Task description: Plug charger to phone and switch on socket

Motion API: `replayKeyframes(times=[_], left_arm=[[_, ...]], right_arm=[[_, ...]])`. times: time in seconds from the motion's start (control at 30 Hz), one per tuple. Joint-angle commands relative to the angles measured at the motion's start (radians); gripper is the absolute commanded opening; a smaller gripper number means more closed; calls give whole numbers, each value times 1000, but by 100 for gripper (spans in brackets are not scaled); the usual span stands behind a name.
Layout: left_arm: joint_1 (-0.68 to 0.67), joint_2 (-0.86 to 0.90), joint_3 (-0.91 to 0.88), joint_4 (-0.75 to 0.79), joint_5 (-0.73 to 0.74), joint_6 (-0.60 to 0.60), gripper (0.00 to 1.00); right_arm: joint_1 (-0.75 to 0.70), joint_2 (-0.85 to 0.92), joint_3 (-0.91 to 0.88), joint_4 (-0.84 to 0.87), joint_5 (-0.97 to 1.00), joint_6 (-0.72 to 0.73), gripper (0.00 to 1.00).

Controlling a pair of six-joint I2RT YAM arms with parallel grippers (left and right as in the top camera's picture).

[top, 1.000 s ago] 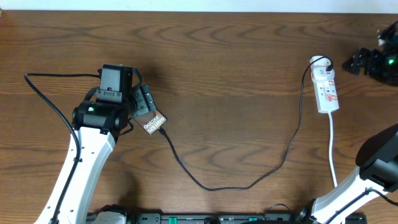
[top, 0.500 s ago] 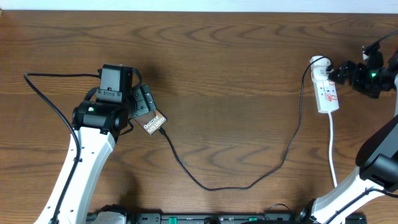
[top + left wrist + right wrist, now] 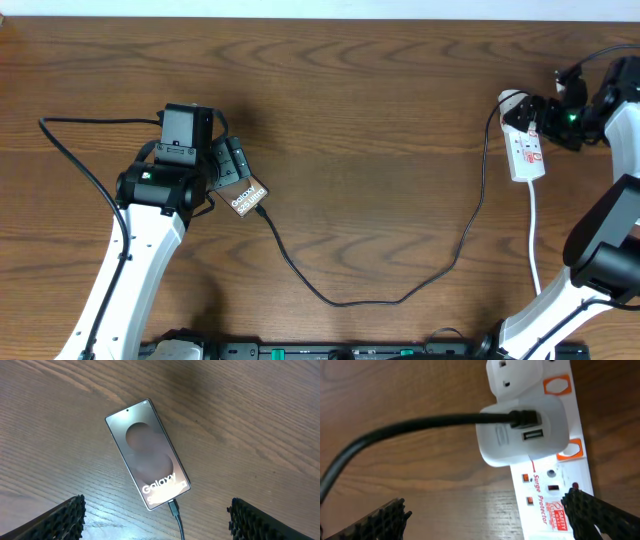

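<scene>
On the left half of the desk (image 3: 350,90), you will find the phone (image 3: 147,452) lying flat and face up, its white lettering at the end nearer the left wrist camera. The left jaws hang directly above it, spread wide with nothing between them; both pads sit clear of the phone, one to each side. The charger (image 3: 340,298) is joined to the phone: its connector tip (image 3: 173,507) meets the edge at the lettering end and looks seated, as far as the wrist view shows. From there the black cable sags toward the near edge of the desk, then climbs to the right and reaches the far end of the socket (image 3: 525,150). The socket lies on the right side of the desk, and its white cord (image 3: 535,250) trails toward the near edge. A white adapter (image 3: 520,430) is plugged into the socket, and the charger's other end enters the upper of its two ports. Orange switches (image 3: 556,385) line the socket's edge beside the adapter; you cannot tell from these views whether either is on. The right jaws hover over the socket, fully spread and empty, with one pad (image 3: 590,515) over the socket's printed face and the other over bare wood.
</scene>
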Motion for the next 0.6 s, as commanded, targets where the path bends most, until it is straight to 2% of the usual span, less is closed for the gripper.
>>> replayKeyframes(times=[0.0,0.57], left_arm=[[-4,-2,12,-6,-20,-2,90],[-4,-2,12,-6,-21,-2,89]], right_arm=[[-1,-6,-5,8,13,48,99],[-3,61,-4,45,-34,77,99]])
